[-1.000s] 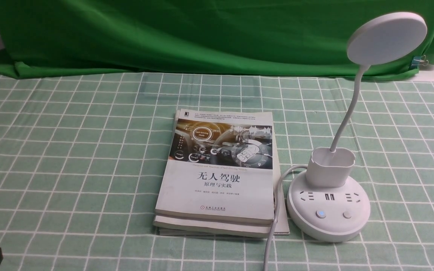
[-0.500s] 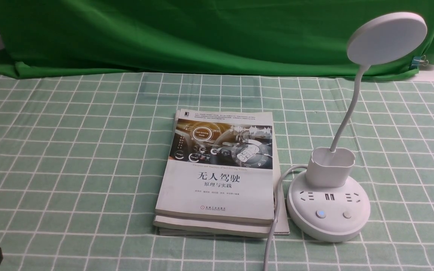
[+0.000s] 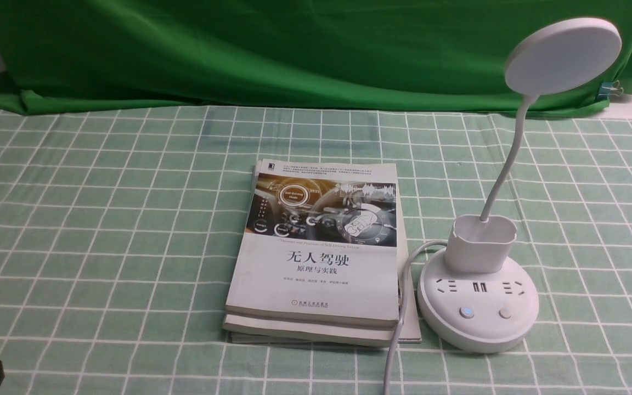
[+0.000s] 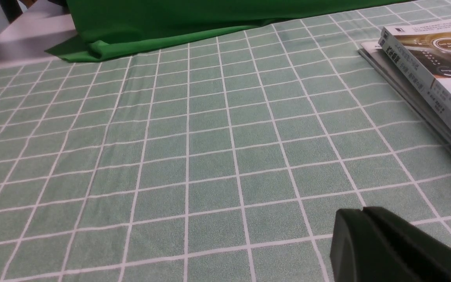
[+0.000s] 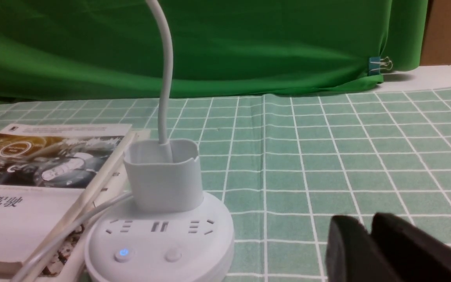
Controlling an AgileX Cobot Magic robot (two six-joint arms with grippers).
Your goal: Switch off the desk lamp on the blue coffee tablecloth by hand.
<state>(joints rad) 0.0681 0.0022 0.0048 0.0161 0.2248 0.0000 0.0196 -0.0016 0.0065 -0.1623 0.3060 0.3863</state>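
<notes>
White desk lamp (image 3: 478,307) with round socket base stands on pale green grid tablecloth (image 3: 102,219) near the counter's front edge; right gripper (image 5: 368,231) slightly parted, grasping nothing

Pale green grid tablecloth (image 4: 210,149) across the scene, dark green backdrop cloth (image 4: 178,19) bunched along its far edge, stacked books (image 4: 437,78) lying flat, left gripper (image 4: 364,213) fingers pressed together, hovering above the cloth.

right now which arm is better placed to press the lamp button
Right. The desk lamp stands on the robot's right, and the right gripper is already beside its base; the left gripper sits past the books.
</notes>
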